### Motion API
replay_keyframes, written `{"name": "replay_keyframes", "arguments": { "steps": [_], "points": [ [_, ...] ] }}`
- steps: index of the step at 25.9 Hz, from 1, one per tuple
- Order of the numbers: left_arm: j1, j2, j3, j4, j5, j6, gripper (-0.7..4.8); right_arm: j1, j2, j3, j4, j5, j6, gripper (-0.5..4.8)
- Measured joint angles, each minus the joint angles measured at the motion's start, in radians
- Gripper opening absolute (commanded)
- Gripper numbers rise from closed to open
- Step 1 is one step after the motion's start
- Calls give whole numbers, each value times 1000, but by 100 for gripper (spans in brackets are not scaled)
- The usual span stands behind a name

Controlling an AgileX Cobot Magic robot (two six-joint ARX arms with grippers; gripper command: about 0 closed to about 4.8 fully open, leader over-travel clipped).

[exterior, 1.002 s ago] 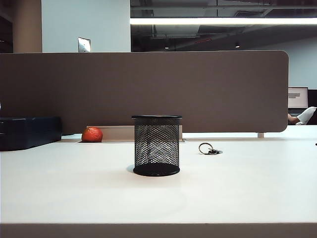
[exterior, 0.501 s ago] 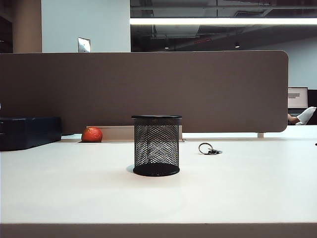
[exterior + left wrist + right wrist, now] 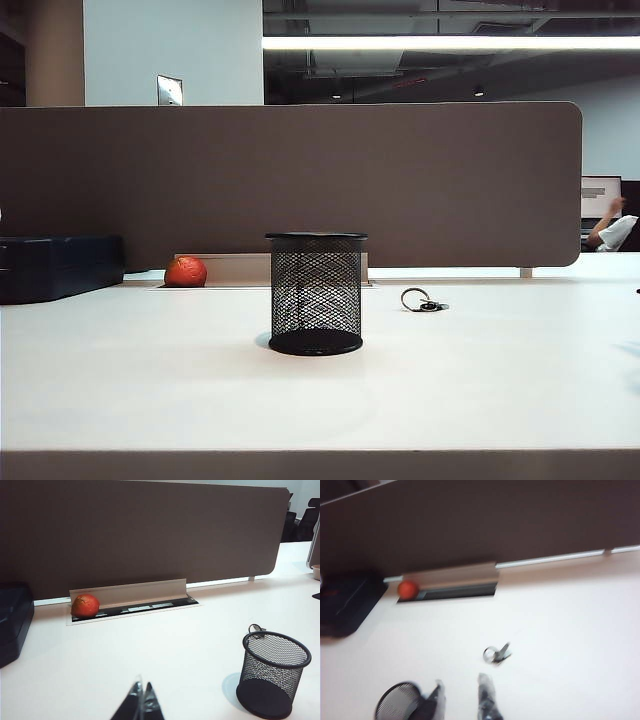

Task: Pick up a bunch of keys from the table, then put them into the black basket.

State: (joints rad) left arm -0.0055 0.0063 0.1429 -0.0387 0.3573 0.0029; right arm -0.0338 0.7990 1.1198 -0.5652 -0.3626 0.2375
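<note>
Exterior view: the small dark metal bunch of keys (image 3: 424, 301) lies on the white table (image 3: 480, 390) right of the black wire-mesh basket (image 3: 316, 293). Left wrist view: left gripper (image 3: 141, 703) fingertips together, short of the basket. Right wrist view: right gripper (image 3: 462, 696) parted, empty, short of the keys; the flat ring could slip its fingers.

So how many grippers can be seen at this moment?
2, each only in its own wrist view: the left gripper shut above the table, the right gripper open, short of the bunch of keys.
</note>
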Motion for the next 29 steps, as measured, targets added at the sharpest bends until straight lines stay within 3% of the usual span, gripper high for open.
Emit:
{"name": "replay_keyframes", "arguments": {
  "steps": [7, 9, 11, 20, 23, 29],
  "points": [
    [0, 0, 0, -18, 0, 0, -6, 1, 212, 164, -47, -167, -1, 209],
    [0, 0, 1, -37, 0, 0, -6, 1, 279, 211, -53, -194, -3, 304],
    [0, 0, 2, -48, 0, 0, -6, 1, 338, 236, -50, -219, -3, 342],
    [0, 0, 2, -67, 0, 0, -6, 40, 491, 246, -53, -311, -106, 365],
    [0, 0, 2, -85, 0, 0, -6, 68, 581, 246, -35, -310, -178, 392],
    [0, 0, 2, -118, 0, 0, -6, 106, 706, 246, -27, -249, -354, 392]
  ]
}}
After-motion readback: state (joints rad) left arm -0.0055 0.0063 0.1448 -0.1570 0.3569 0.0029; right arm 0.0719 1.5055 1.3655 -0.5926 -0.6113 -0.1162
